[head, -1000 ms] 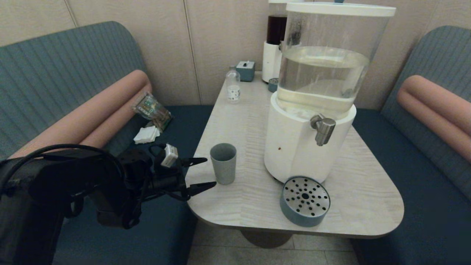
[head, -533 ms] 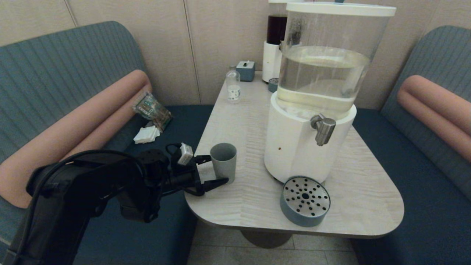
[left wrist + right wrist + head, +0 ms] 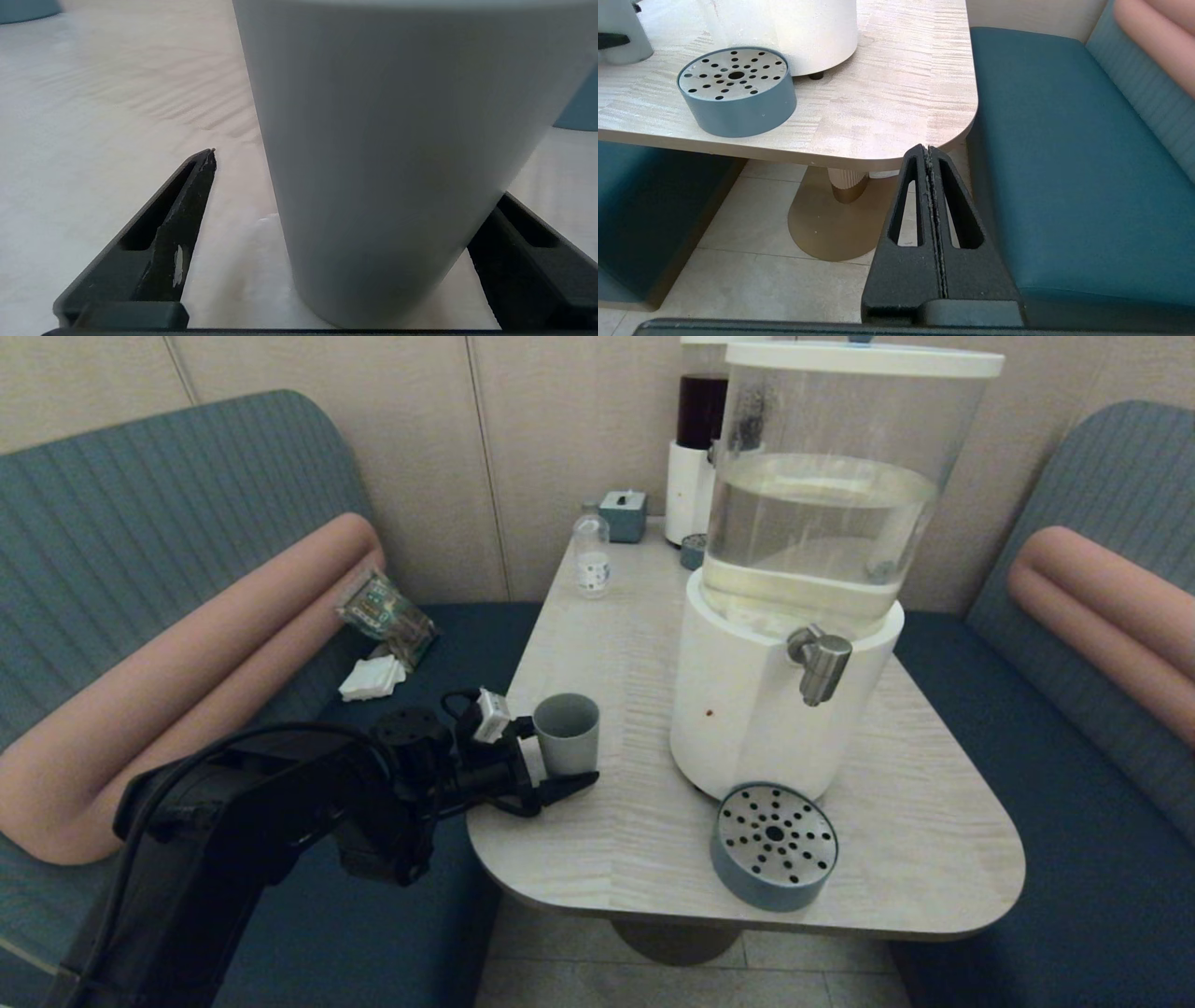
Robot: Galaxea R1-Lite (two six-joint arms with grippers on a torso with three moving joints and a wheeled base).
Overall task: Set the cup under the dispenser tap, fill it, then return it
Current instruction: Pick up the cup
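Cup (image 3: 567,734) stands upright at centre-left of the head frame, on the left side of the table (image 3: 915,840), left of the big dispenser's white base (image 3: 738,709). Dispenser tap (image 3: 821,663) sits right of centre, well apart from the cup, nozzle down. Left gripper (image 3: 560,761) straddles the cup: jaws spread, one finger (image 3: 173,233) on each side. Left wrist view shows a gap on one side; the other side is too hidden to tell contact. Not clamped.

Right gripper (image 3: 928,154) is parked below the table's near right corner, over the floor beside the seat (image 3: 1064,163), jaws pressed together, holding nothing.

Surface: pale wood-grain tabletop with rounded corners on a gold pedestal foot (image 3: 822,224), tiled floor. Teal booth benches on both sides, pink bolsters, beige panelled wall behind.

Versus 0.5 s ago: left arm has advanced toward the cup; the near finger now reaches past the cup's base instead of stopping beside it. Cup has moved slightly away from the camera.

Count: one cup, two dispensers (clear tank (image 3: 831,485); narrower dark-liquid one (image 3: 698,439) behind), one round perforated drip tray (image 3: 773,845) lower centre, one small clear bottle (image 3: 591,556), one small teal box (image 3: 623,515).
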